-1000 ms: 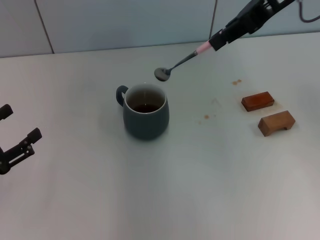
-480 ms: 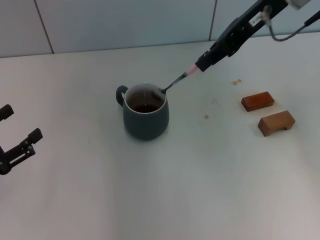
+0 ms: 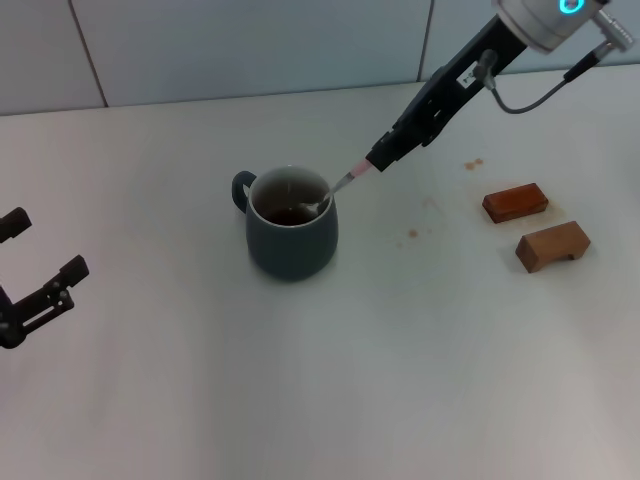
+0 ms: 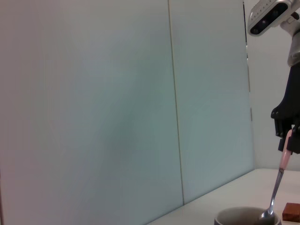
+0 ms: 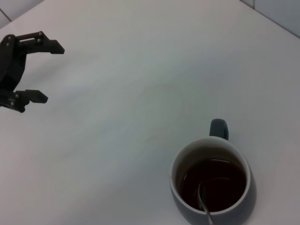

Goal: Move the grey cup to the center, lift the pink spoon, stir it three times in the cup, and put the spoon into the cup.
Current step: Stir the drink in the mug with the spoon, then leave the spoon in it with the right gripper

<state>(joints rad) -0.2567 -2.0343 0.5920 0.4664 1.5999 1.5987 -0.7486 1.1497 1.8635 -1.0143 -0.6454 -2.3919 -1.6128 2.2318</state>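
The grey cup [image 3: 291, 235] stands upright on the white table, left of middle, handle to the back left, with dark liquid inside. My right gripper [image 3: 383, 157] is shut on the pink handle of the pink spoon [image 3: 345, 182], which slants down so its metal bowl dips into the cup. The right wrist view shows the cup [image 5: 212, 187] from above with the spoon's bowl [image 5: 204, 194] in the liquid. The left wrist view shows the cup's rim [image 4: 243, 215] and the spoon [image 4: 278, 187]. My left gripper [image 3: 35, 275] is open and empty at the table's left edge.
Two brown wooden blocks [image 3: 515, 201] [image 3: 552, 245] lie to the right of the cup. Small brown stains [image 3: 412, 233] mark the table between cup and blocks. A tiled wall runs along the back.
My right gripper has come down and to the left with the spoon. The spoon's bowl went from above the cup's far rim into the liquid. The left arm has not moved.
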